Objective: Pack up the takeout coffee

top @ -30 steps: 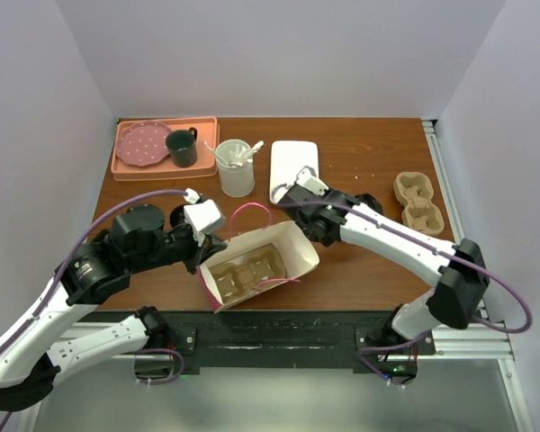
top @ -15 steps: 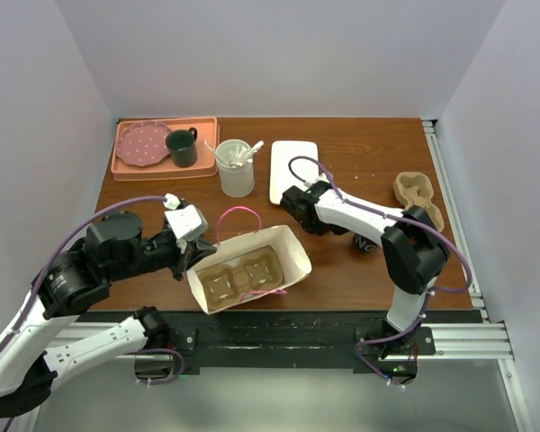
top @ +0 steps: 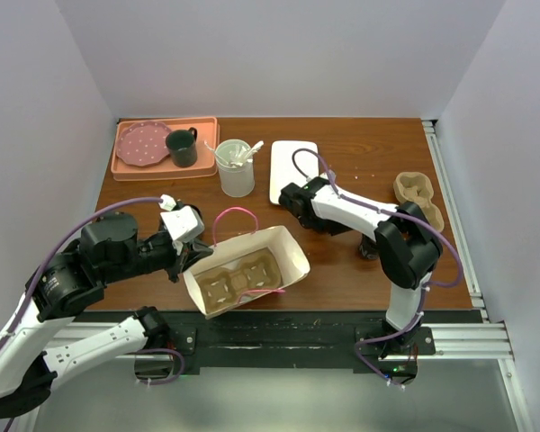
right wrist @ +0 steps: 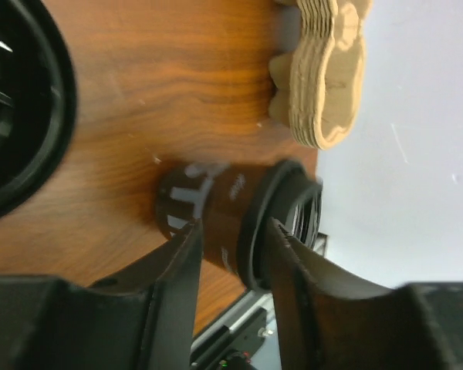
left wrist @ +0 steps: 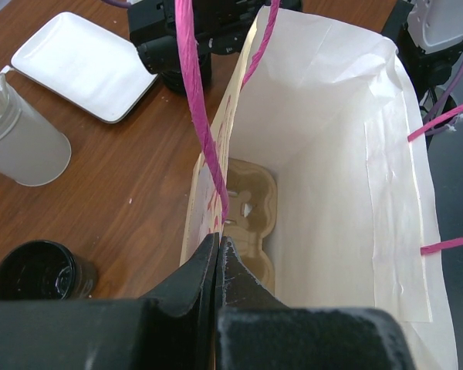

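Left gripper (left wrist: 217, 240) clamps the bag (left wrist: 332, 154) by its 9 o'clock rim, so the mouth stands open over the carrier (left wrist: 251, 204) inside. At the bag's 1 o'clock, right gripper (right wrist: 231, 227) is narrowly parted, letting go of the cup. The cup (right wrist: 216, 204) stands upright at the bag's 3 o'clock, unpacked.
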`<state>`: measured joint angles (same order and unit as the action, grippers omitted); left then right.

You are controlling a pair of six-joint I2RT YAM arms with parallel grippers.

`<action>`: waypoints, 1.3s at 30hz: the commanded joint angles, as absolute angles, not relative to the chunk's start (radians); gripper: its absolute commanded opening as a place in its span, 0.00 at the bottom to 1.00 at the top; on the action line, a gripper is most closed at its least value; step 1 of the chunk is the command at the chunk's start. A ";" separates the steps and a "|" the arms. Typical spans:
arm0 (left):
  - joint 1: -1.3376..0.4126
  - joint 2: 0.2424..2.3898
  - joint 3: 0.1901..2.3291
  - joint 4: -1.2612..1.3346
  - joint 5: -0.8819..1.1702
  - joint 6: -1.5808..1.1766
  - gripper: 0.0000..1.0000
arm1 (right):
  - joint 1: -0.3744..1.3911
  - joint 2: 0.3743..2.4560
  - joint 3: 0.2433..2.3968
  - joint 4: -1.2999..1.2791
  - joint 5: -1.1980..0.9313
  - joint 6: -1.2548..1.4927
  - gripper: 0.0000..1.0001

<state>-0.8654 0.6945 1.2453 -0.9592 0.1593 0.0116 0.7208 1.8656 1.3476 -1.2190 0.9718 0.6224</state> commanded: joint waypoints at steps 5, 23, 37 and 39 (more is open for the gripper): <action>-0.870 0.695 1.221 -0.868 0.120 0.067 0.02 | 0.724 1.722 1.451 -1.123 0.789 0.606 0.68; -0.870 0.762 1.080 -0.600 0.218 0.103 0.05 | 0.421 1.241 1.266 -1.223 0.512 0.816 0.80; -0.870 0.773 1.091 -0.615 0.221 0.103 0.05 | 0.295 1.309 1.145 -1.033 0.397 0.675 0.92; -0.870 0.772 1.091 -0.621 0.215 0.107 0.05 | 0.281 1.313 1.129 -1.016 0.379 0.669 0.91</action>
<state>-0.8658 0.7795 1.0767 -0.6514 0.2127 0.0780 0.3016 1.3205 1.1542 -1.0824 0.4175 0.6994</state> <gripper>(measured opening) 0.050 0.913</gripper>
